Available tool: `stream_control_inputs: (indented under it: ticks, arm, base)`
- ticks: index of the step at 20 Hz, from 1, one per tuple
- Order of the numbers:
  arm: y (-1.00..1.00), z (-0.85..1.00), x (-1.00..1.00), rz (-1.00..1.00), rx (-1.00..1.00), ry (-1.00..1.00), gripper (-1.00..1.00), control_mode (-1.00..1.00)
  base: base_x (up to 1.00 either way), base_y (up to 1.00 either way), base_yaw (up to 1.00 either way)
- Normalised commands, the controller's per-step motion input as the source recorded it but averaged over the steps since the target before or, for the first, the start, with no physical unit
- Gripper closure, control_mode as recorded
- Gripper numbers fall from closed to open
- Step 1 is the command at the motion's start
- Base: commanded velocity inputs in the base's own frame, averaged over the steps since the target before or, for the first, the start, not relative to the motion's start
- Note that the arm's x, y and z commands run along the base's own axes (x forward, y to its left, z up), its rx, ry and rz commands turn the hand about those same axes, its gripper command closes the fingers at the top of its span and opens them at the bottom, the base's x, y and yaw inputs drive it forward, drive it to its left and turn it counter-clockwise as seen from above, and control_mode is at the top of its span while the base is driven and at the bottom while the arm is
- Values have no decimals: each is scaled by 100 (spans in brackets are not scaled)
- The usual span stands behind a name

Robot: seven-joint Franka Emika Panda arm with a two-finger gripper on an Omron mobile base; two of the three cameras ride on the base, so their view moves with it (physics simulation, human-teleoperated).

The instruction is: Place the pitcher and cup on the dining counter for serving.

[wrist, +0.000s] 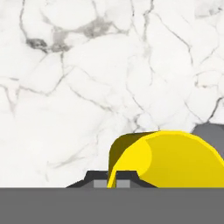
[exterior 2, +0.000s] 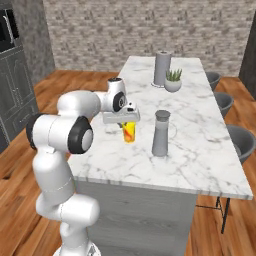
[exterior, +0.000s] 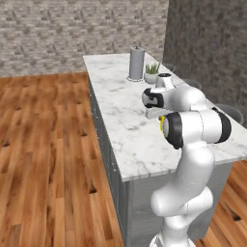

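A: Nearest item first?
B: Cup, yellow, rim up close in the hand view; its wall runs between the two dark fingertips at the bottom edge.

A: Jaws?
B: Pressed nearly together, pinching the cup's rim wall. Gripper points down, directly above the cup in the right base view. Red-orange mark faces that camera.

A: Cup resting or lifted?
B: Cannot tell if the base touches the marble of the counter top.

A: Location over the counter?
B: Near end, close to the edge on the arm's side. In the left base view only a yellow sliver shows beside the arm's dark joint; the gripper is partly hidden by the arm there.

A: Pitcher?
B: Pitcher, grey, upright on the marble, just beside the cup on its right in the right base view, apart from it. A grey patch at the right edge of the hand view is likely its base.

A: Other items?
B: Grey cylinder on a round base, far end, upright. Potted plant in a white bowl, just beside it. Both well apart from the cup. Stools along the counter's far side. Wood floor, brick wall.

A: Obstructions?
B: Pitcher is the closest neighbour.
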Motion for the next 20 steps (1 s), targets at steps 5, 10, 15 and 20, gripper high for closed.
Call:
stream_control_inputs:
  ticks: [5, 10, 15, 20]
  arm:
    - [-20, -38, 30, 0, 0, 4, 100, -100]
    - [-2, -58, 7, 0, 0, 0, 100, -100]
    - [0, -63, 13, 0, 0, 0, 100, -100]
    - [-1, -53, 10, 0, 0, 0, 100, -100]
  base:
    - [0, 0, 0]
    - [0, 0, 0]
    - [0, 0, 0]
    - [0, 0, 0]
